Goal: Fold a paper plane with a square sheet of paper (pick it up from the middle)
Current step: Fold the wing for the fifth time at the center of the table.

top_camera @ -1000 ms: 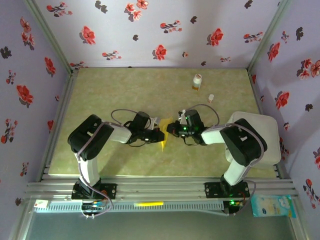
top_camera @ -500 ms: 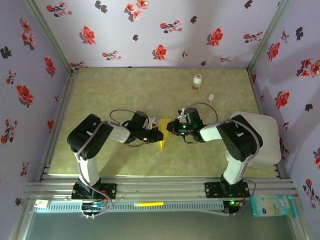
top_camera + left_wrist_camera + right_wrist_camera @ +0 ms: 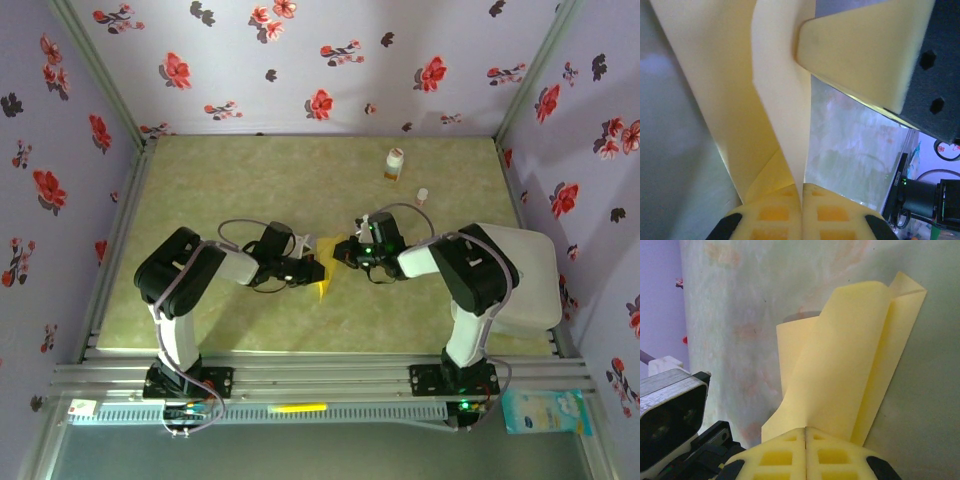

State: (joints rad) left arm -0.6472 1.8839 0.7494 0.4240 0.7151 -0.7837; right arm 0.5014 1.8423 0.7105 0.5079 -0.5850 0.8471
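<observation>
Your left fingers [image 3: 775, 217] are pinching the square sheet of paper [image 3: 775, 100] shut; your right fingers [image 3: 777, 457] are clamping its opposite edge. Over the last second your right arm has been edging leftward above the tabletop [image 3: 230, 180], so the folded sheet is bowing; likely you are setting up another crease.

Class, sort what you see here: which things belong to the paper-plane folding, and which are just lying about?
In the job:
paper
left gripper, pinching the paper
right gripper, pinching the paper

Lying about:
bottle
small white piece beside the bottle
white board at the right edge
blue packet on the front ledge
</observation>
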